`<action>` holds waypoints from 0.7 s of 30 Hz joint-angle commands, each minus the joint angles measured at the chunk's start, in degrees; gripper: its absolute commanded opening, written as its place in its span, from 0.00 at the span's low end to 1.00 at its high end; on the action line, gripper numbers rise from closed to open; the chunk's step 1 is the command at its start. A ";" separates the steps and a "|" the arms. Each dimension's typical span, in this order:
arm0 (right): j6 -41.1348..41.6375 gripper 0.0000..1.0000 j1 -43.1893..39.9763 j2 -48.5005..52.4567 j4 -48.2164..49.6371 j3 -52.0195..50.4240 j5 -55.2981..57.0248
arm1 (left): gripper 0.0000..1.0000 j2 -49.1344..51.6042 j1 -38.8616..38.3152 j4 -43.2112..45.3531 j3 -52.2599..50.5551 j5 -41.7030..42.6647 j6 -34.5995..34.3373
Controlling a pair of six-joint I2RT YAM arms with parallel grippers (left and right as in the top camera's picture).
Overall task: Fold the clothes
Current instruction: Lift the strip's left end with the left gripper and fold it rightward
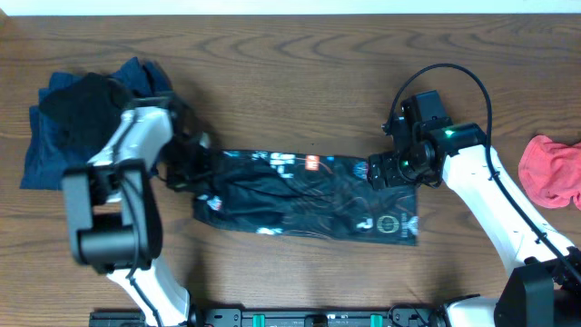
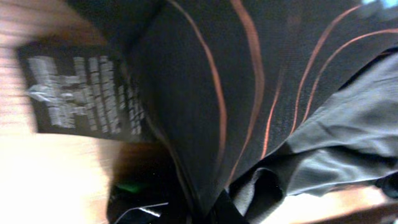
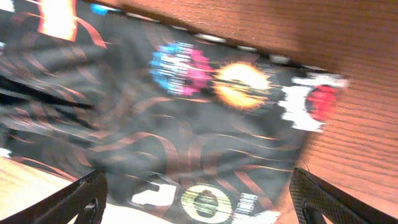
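The black shirt [image 1: 309, 195] with thin orange lines lies folded into a long strip across the middle of the table. My left gripper [image 1: 201, 165] is at its left end, shut on a fold of the black fabric [image 2: 205, 93]; in the left wrist view the cloth runs straight down into the closed jaws [image 2: 200, 214]. A black care label [image 2: 81, 93] with white print lies beside it. At the strip's right end my right gripper [image 1: 379, 173] stands open, fingers [image 3: 87, 199] spread wide over the printed logos of the shirt [image 3: 186, 124], holding nothing.
A pile of dark blue and black garments [image 1: 82, 118] sits at the back left, partly under my left arm. A pink-red cloth [image 1: 549, 171] lies at the right edge. Bare wooden tabletop [image 1: 300, 82] surrounds the strip.
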 commanded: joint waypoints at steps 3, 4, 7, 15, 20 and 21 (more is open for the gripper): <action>0.92 0.92 -0.76 -0.50 0.02 0.52 1.46 | 0.06 -3.10 4.42 0.61 1.60 -2.62 -2.08; 0.92 0.92 -0.83 -0.50 0.04 0.52 1.46 | 0.06 -3.02 4.44 0.63 1.49 -2.64 -2.05; 0.94 0.92 -0.81 -0.50 0.02 0.52 1.46 | 0.06 -2.97 3.91 1.31 1.20 -2.69 -2.05; 1.33 0.92 -0.83 -0.50 -0.42 0.52 1.49 | 0.06 -3.04 2.40 1.01 1.11 -1.88 -2.03; 2.32 0.92 -1.03 -0.50 -0.39 0.52 2.43 | 0.06 -5.25 2.32 -0.11 1.29 8.59 -2.03; 3.50 0.92 -1.18 -0.50 -0.39 0.52 3.58 | 0.06 -6.27 2.08 -0.11 1.29 10.19 -2.03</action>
